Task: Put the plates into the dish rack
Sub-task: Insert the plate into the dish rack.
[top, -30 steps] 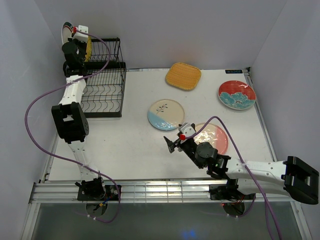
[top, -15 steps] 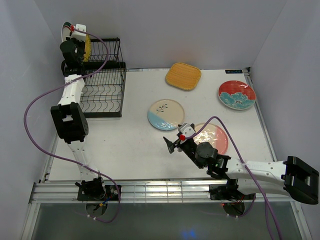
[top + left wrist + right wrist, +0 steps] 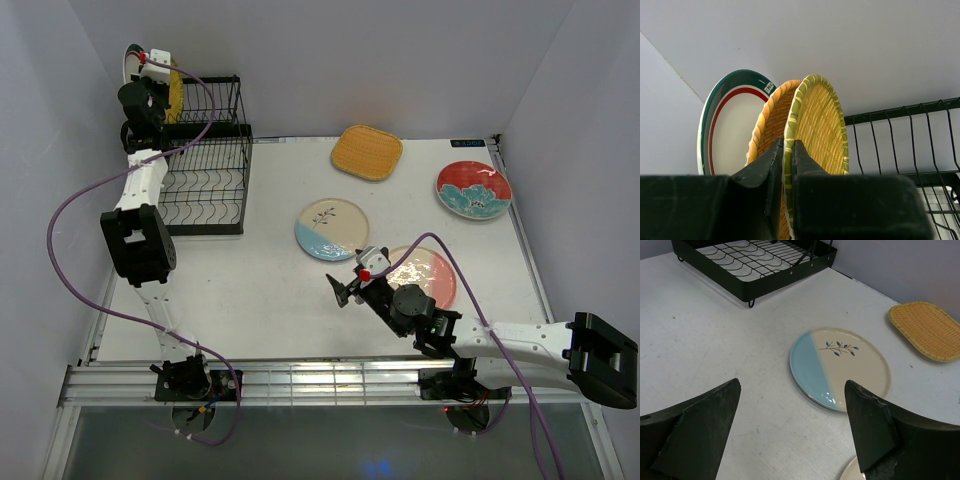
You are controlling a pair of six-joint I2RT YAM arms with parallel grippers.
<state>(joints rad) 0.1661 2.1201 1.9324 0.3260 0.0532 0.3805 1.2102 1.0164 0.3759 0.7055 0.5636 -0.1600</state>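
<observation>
My left gripper [image 3: 786, 146] is shut on the rim of a woven yellow plate with a green edge [image 3: 822, 130], held upright at the upper basket of the black wire dish rack [image 3: 205, 170]. Behind it stand a woven orange plate [image 3: 771, 122] and a green-striped white plate [image 3: 727, 125]. In the top view this gripper [image 3: 150, 72] is at the rack's far left corner. My right gripper [image 3: 792, 390] is open and empty above the table, just short of the cream-blue plate [image 3: 840, 367]. The cream-pink plate [image 3: 425, 275], red-teal floral plate [image 3: 473, 189] and rounded-square woven plate [image 3: 367, 152] lie flat on the table.
The rack's lower slotted section [image 3: 755, 260] shows no plates in it. White walls close in on the left, back and right. My right arm [image 3: 500, 340] stretches along the table's near right edge.
My left gripper is now still at the rack's upper basket with the plate in it. The right arm has not moved.
</observation>
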